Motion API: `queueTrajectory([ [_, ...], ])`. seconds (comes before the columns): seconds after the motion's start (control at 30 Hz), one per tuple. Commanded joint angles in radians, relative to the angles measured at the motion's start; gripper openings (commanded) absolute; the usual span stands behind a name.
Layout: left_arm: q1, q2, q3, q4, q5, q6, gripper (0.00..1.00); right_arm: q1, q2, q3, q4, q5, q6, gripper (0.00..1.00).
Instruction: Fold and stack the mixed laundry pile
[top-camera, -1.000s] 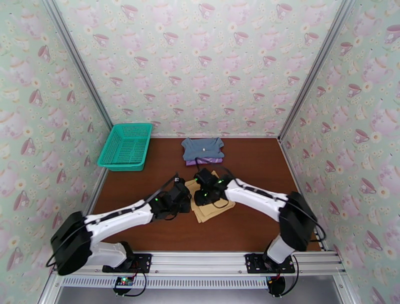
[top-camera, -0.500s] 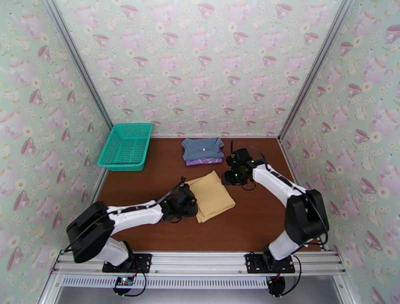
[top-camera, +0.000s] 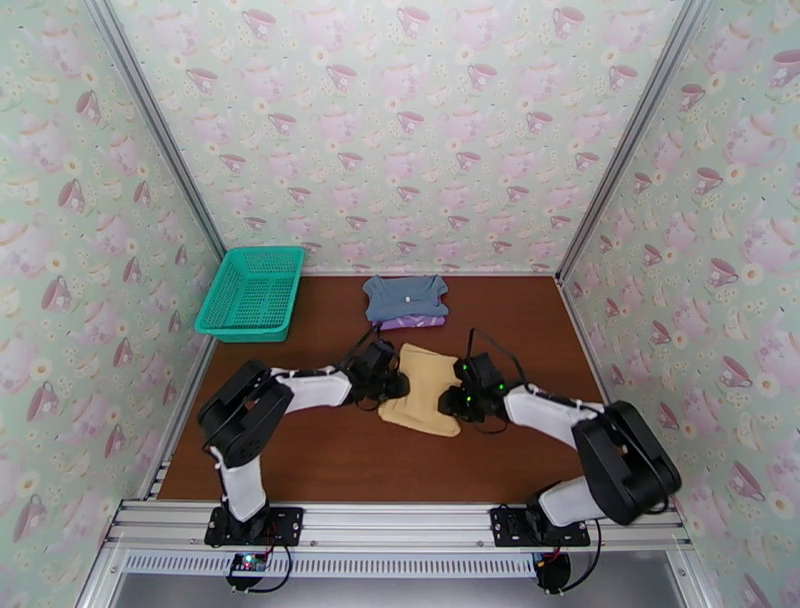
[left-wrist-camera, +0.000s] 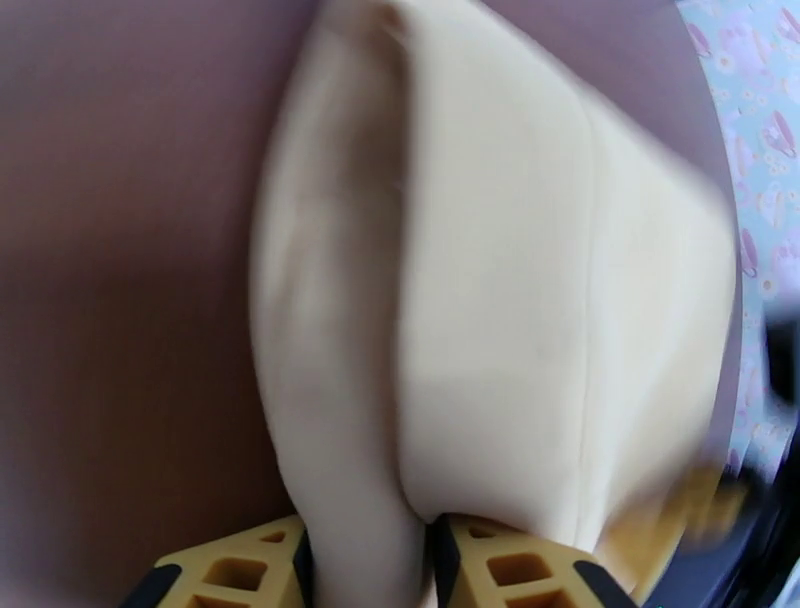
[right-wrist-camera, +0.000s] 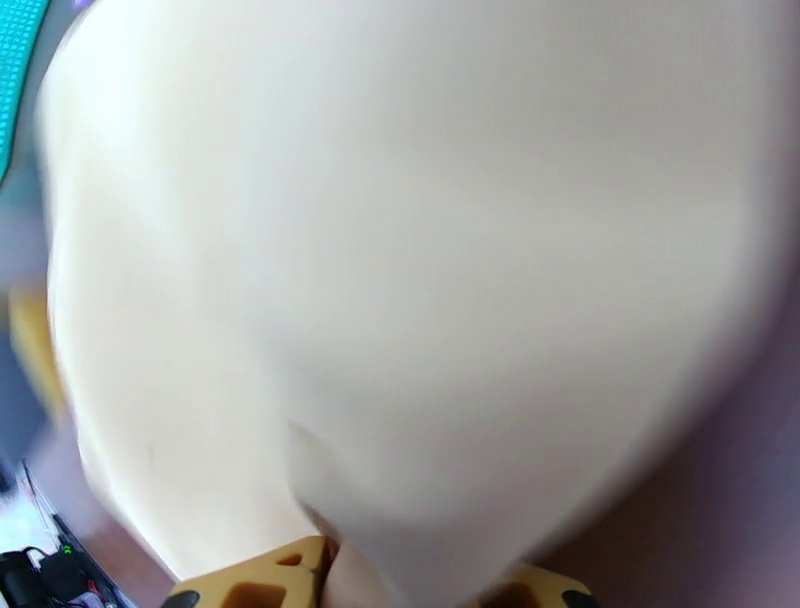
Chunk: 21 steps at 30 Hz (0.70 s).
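Mid-tabletop, the folded mustard-yellow garment (top-camera: 425, 400) is pinched from both sides by the left gripper (left-wrist-camera: 368, 550) and right gripper (right-wrist-camera: 395, 585), seemingly for folding over in place.

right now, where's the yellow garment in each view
top external: yellow garment mid-table, between left gripper and right gripper.
left wrist: garment centre to right, a fold pinched in the left gripper at the bottom edge.
right wrist: garment across the middle, pinched in the right gripper at the bottom edge.
shared landmark: the brown table, beside the garment in all three.
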<state>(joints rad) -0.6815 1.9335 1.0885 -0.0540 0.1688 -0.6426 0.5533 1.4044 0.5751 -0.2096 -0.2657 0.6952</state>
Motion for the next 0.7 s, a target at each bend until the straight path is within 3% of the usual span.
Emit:
queueTrajectory([
  [0.0,0.049,0.084,0.119,-0.072,0.011,0.17,0.36,0.106,-0.1,-0.059,0.115,0.143,0.264,0.36],
  [0.1,0.075,0.079,0.208,-0.166,-0.023,0.25,0.36,0.13,-0.219,-0.048,0.039,0.246,0.278,0.43],
  [0.2,0.088,0.014,0.26,-0.262,-0.095,0.312,0.41,0.114,-0.32,0.057,-0.171,0.365,0.126,0.51],
  [0.37,0.07,-0.18,0.256,-0.407,-0.254,0.322,0.68,-0.044,-0.348,0.229,-0.341,0.298,-0.209,0.9],
  [0.43,0.052,-0.247,0.23,-0.464,-0.266,0.265,0.73,-0.131,-0.291,0.291,-0.374,0.213,-0.338,0.96],
  [0.53,0.01,-0.328,0.122,-0.476,-0.198,0.128,0.74,-0.237,-0.112,0.425,-0.464,0.072,-0.525,0.95],
  [0.67,-0.084,-0.391,-0.074,-0.328,-0.121,-0.074,0.74,-0.268,0.172,0.627,-0.632,0.059,-0.734,0.91],
])
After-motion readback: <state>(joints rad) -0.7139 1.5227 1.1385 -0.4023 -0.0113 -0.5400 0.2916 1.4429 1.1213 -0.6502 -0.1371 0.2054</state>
